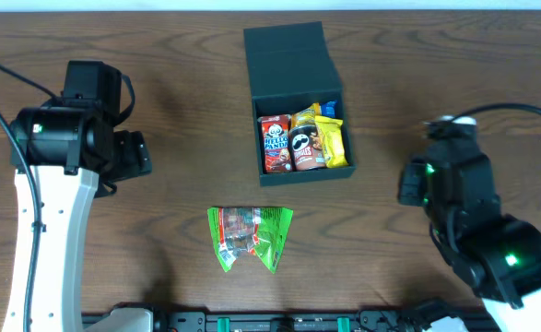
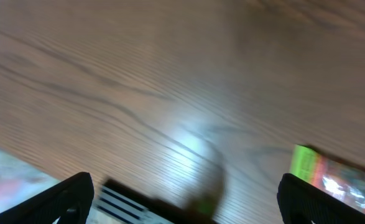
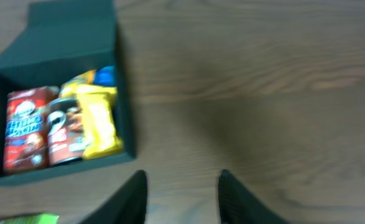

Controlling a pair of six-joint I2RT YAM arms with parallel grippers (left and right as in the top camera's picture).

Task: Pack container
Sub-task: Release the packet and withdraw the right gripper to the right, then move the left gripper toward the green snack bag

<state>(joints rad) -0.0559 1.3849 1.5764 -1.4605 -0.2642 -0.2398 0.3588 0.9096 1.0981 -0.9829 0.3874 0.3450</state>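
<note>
Nearest me, the green snack packet (image 1: pixel 250 237) lies flat and crumpled on the table (image 1: pixel 436 55), near the front edge and about midway between the arms. There is bare wood on both sides of it.

The left claw (image 2: pixel 185 186) is released. Its fingers are spread wide with only wood grain between them, and one end of the green packet shows just off its right finger in the wrist view. From overhead that arm sits well left of everything, with a broad clear strip between it and the box.

The right claw (image 3: pixel 182 186) is parted too, with nothing between the fingers and bare table under the gap. It hangs in front of and to the right of the box, with room to its right.

Further back, a strip of bare wood separates the packet from the container (image 1: pixel 254 120), which sits center-right, upright and open. Inside, packed side by side:
- a red Hello Panda box (image 1: pixel 275 143) against the left wall
- a Pringles can (image 1: pixel 304 146) in the middle
- a yellow packet (image 1: pixel 333 140) along the right wall
- something blue, barely visible, at the back corner

Farthest back, the lid flap (image 1: pixel 286 55) is folded flat behind the box, its far edge near the table's back edge.
</note>
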